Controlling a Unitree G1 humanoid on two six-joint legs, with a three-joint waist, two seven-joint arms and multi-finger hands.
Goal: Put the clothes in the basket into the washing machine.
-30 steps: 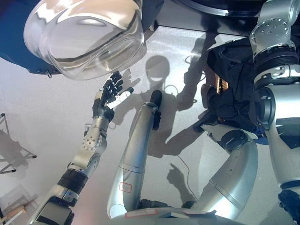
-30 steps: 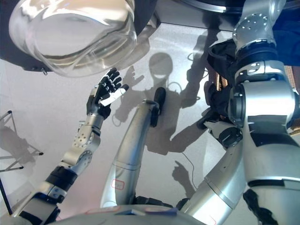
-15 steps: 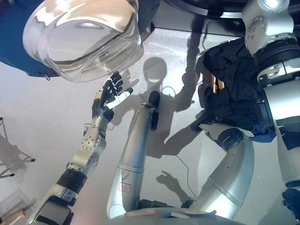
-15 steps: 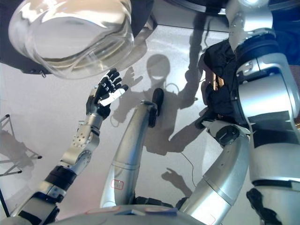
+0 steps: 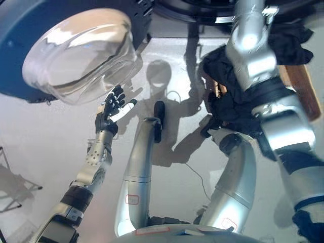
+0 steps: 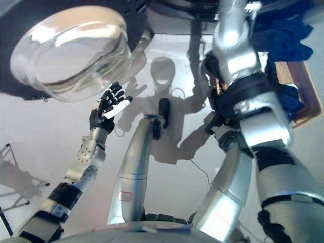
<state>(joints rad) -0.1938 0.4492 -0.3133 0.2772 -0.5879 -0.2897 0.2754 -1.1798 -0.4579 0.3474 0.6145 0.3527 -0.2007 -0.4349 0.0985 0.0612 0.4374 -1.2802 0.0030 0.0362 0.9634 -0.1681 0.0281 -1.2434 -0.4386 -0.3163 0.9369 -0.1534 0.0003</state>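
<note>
The washing machine's round glass door [image 5: 76, 50] stands open at the upper left, and the dark rim of its opening [image 5: 202, 7] runs along the top edge. My left hand [image 5: 112, 109] is open and empty just below the door's glass. My right arm [image 5: 250, 50] reaches up to the top edge, where its hand is out of view. A dark blue cloth [image 6: 283, 30] hangs by the arm's upper end. More dark clothes [image 5: 225, 98] lie heaped in the wicker basket [image 5: 298, 86] on the floor at the right.
A folding metal stand [image 5: 15, 182] stands on the grey floor at the lower left. The machine's dark blue front [image 5: 20, 30] fills the upper left corner around the door.
My right arm has swung up towards the machine's opening and the dark cloth has stayed at the basket. The arm has moved aside, so the basket's rim shows. My left hand stays by the door.
</note>
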